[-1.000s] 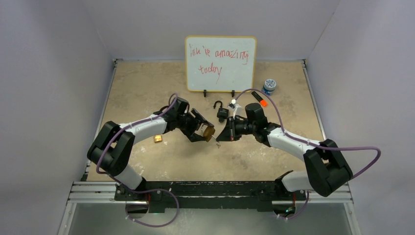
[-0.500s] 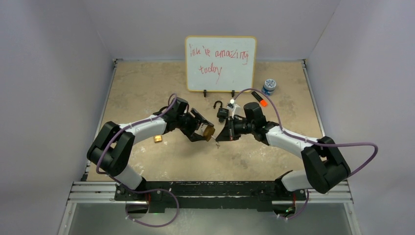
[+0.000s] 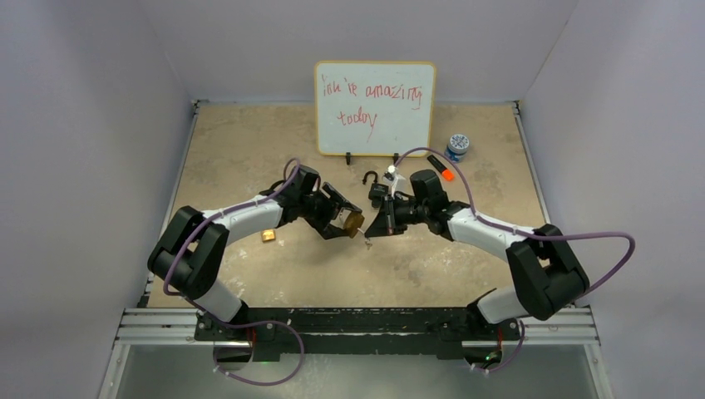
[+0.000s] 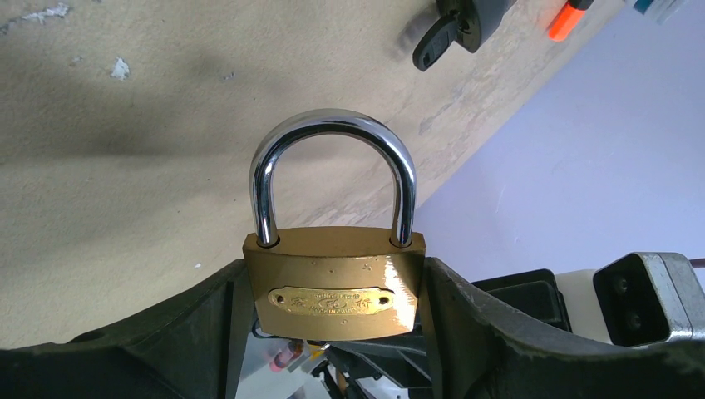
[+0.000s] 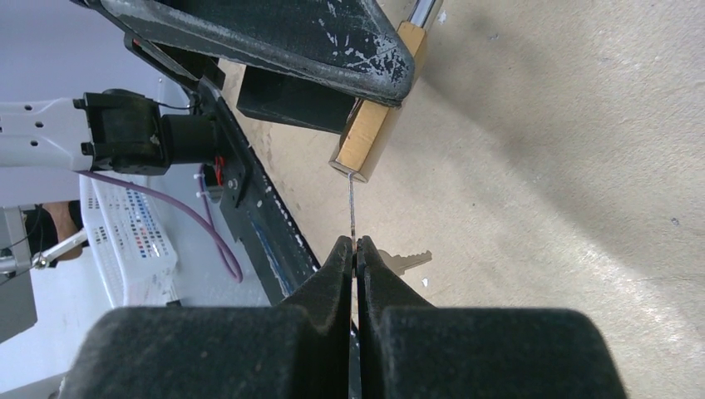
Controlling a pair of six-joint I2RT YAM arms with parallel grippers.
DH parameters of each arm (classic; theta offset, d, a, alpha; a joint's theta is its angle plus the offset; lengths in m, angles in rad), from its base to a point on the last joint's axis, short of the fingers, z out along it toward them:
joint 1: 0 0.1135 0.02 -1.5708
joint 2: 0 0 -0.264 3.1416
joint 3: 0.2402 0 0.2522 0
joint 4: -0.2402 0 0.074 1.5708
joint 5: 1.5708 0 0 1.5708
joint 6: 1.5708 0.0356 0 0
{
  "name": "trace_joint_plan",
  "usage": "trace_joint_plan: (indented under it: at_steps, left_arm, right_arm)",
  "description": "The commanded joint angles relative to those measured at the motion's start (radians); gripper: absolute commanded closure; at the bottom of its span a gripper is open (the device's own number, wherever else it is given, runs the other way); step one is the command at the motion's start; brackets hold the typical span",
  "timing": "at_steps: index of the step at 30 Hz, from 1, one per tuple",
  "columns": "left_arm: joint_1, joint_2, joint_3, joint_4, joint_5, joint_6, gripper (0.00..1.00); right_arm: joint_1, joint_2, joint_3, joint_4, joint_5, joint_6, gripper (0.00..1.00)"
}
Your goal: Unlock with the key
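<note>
**Surface:** tan, mottled table [image 3: 249, 141], with pale scuffs that show in the left wrist view. A metal rail [image 3: 150, 326] runs along the near edge.

**Room:** plain pale grey-lilac walls [image 3: 83, 125] on three sides.

**Back edge:** a whiteboard [image 3: 374, 106] stands upright with red handwriting on it. A blue-lidded jar [image 3: 457, 146] and an orange-capped marker [image 3: 441, 169] lie to its right.

**Loose items:**
- A black padlock [image 3: 376, 189], shackle open, in front of the board.
- A small brass piece [image 3: 268, 235] beside the left forearm.

**Left gripper** [image 3: 342, 223]: clamped on the body of the brass padlock [image 4: 334, 287] and holding it above mid-table. Both shackle legs are seated.

**Right gripper** [image 5: 355, 245]: pinched tight on the key [image 5: 352, 208]. The blade is seen edge-on and its tip meets the padlock's underside. A second key [image 5: 405, 262] hangs beside the fingers.
</note>
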Motion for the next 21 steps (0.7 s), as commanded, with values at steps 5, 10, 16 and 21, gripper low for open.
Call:
trace_joint_plan:
  at_steps: [5, 10, 16, 21]
  left_arm:
    - [-0.006, -0.057, 0.050, 0.064, 0.033, -0.065, 0.71]
    - [-0.013, -0.069, 0.055, 0.045, -0.022, -0.105, 0.71]
    - [-0.021, -0.063, 0.093, 0.037, -0.062, -0.147, 0.72]
    - [-0.024, -0.076, 0.092, 0.037, -0.086, -0.185, 0.72]
  right_arm:
    - [0.002, 0.007, 0.069, -0.048, 0.123, 0.029, 1.00]
    - [0.015, 0.017, 0.133, -0.122, 0.203, 0.071, 1.00]
    - [0.044, 0.048, 0.193, -0.198, 0.279, 0.072, 1.00]
    - [0.073, 0.044, 0.197, -0.200, 0.331, 0.054, 1.00]
